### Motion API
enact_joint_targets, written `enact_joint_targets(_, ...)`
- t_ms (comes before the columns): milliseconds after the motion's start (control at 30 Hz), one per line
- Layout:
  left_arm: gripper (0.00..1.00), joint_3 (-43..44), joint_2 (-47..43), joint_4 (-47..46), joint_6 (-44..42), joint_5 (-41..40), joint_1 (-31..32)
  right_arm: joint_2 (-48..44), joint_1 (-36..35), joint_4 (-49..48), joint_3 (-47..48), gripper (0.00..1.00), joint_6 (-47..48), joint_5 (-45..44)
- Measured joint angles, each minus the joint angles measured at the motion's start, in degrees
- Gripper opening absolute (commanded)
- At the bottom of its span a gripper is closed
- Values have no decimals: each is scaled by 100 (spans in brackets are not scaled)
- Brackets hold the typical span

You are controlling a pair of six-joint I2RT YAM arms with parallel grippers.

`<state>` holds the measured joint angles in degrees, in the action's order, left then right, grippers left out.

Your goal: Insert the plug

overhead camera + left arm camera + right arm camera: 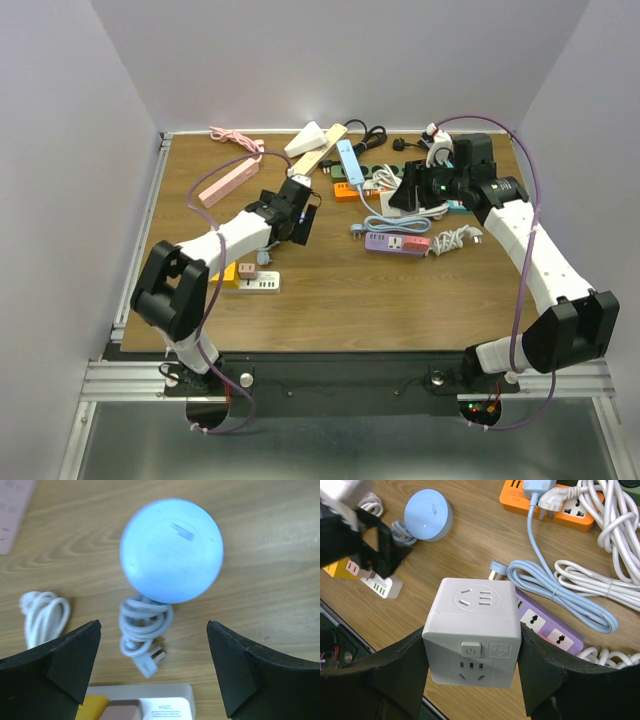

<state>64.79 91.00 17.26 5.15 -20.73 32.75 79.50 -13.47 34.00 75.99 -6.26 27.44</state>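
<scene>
Right claw [417, 202] holds a white socket cube [432, 210] near the purple power strip [397, 242].

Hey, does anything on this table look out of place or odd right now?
Nothing looks damaged or spilled. One oddity: the white cube socket is not lying with the rest but clamped in the right hand. Beyond it, white cables lie tangled over one end of the orange strip.

Left hand [152, 630] spread; right hand [471, 645] gripping.
</scene>
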Motion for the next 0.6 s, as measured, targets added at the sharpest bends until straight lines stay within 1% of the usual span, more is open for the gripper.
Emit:
enact_joint_targets(100,99,9,516,181,31,35,79,-52,0,0,-4,0,0,-4)
enact_joint_targets(167,99,7,697,319,74,-33,96,-109,0,0,-9,0,0,-7)
enact_joint_targets(433,98,4,732,407,249,-398,142,-197,0,-15,-9,0,0,-2)
enact_joint_targets(533,91,4,822,407,310,-422,144,-197,0,-17,-7,0,0,-4)
enact_joint_targets(600,81,-4,981,420,367,-435,144,-197,0,-17,-9,0,0,-4)
